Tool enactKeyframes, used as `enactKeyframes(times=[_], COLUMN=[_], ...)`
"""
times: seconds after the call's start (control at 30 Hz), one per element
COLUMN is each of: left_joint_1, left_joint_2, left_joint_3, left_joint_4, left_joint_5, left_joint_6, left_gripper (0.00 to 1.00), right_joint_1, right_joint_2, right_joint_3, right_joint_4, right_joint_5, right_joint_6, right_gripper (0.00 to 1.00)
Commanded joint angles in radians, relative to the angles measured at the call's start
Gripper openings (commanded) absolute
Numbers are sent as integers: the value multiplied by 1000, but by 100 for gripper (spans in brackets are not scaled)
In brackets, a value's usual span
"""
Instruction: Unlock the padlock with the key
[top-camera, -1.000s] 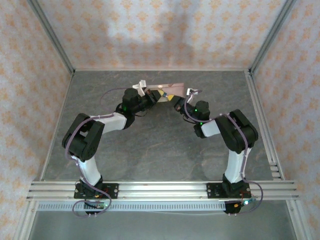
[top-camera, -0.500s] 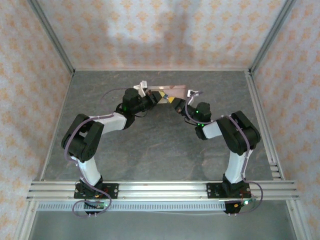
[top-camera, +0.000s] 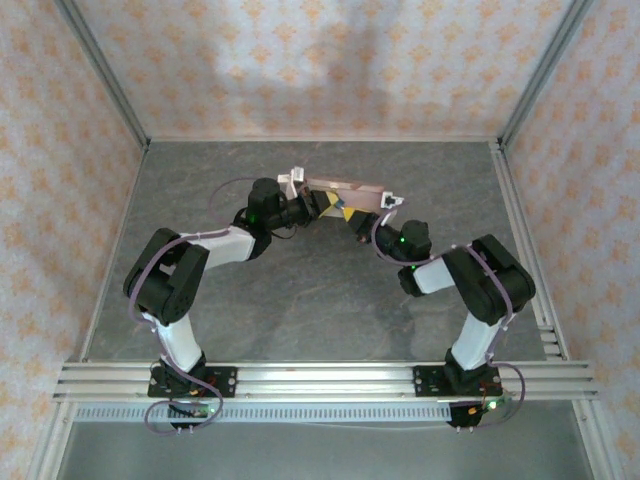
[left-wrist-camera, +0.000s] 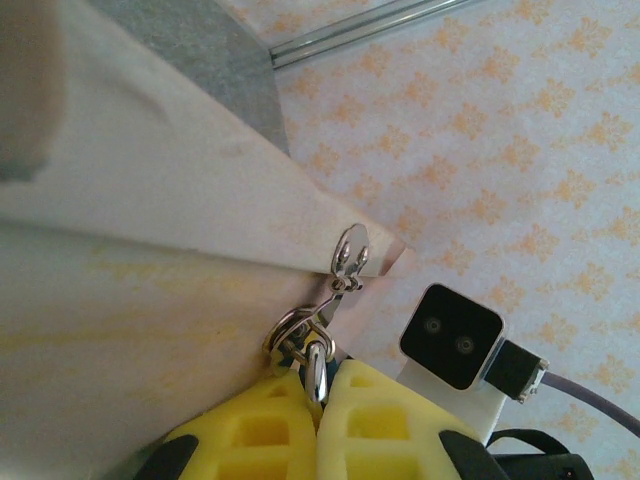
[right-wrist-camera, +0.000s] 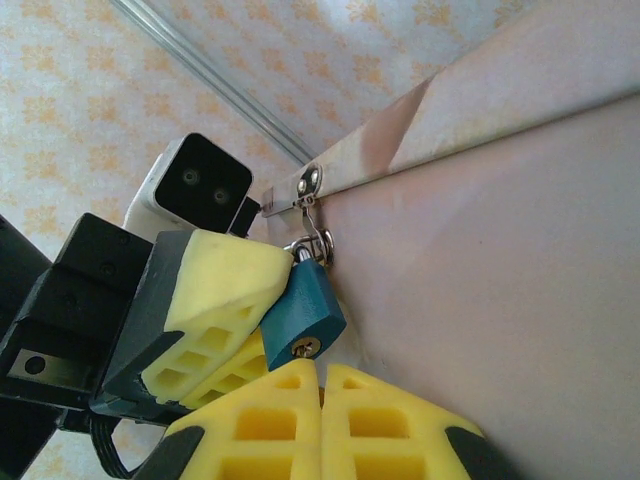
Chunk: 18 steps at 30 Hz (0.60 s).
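Observation:
A small teal padlock with a silver shackle hangs from the hasp ring of a pale pink box. My left gripper is shut on the padlock, its yellow fingers clamping the body from the left. The brass keyhole faces my right gripper, which is shut with its tips right under the keyhole. A tiny silver bit of the key shows in the keyhole; the rest is hidden between the pads. In the top view both grippers meet at the box.
The box stands at the back middle of the grey table. The right wrist camera sits to the right of the hasp. Patterned walls and metal frame rails enclose the table.
The box and both grippers have shifted to the right. The right arm's elbow has swung right and nearer, and the left gripper has followed along the box front.

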Motion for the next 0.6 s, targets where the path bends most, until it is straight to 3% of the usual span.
enactKeyframes(times=[0.0,0.3,0.47,0.57], left_joint_1=[-72,-95,-93,-83], left_joint_2=[-57,-56,-62,-69], left_joint_3=[-2,5,0,-10], left_joint_4=[92,68,46,27], left_joint_5=[183,206,180,139], left_joint_6=[-8,25,35,41], left_gripper=[0,0,0,0], right_joint_1=[47,57,72,50], right_joint_2=[-20,40,9,8], right_joint_3=[-5,174,198,159], right_joint_4=[35,35,33,33], right_joint_5=[32,-53,-36,-18], right_joint_6=[-50,390,380,375], right_gripper=[2,2,6,14])
